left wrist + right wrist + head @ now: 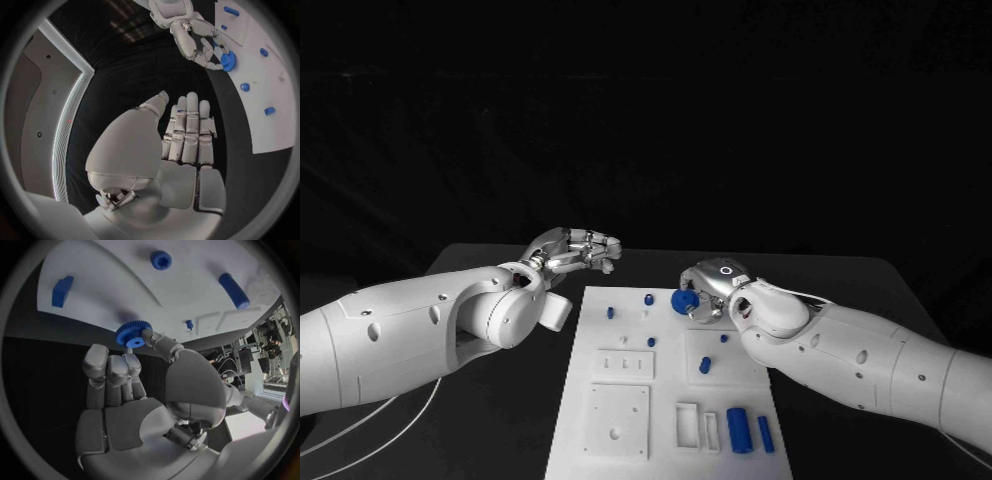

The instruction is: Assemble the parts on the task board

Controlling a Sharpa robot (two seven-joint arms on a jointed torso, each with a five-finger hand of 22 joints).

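Blue cylinders point(737, 429) lie on the near end of the white task board point(625, 440), well behind the right hand point(708, 288) and beside the right arm; the head view cuts off the board's near edge. A small blue peg point(705, 365) sits closer, just left of the right forearm. The right hand pinches a blue toothed gear point(133, 333) between thumb and fingertips, right of the board's middle near its far end; its fingers hide part of the gear's rim in the head view. Small blue pegs point(649, 299) stand just left of it. Off the board's far left corner, the left hand point(577, 249) hovers empty, fingers straight and close together.
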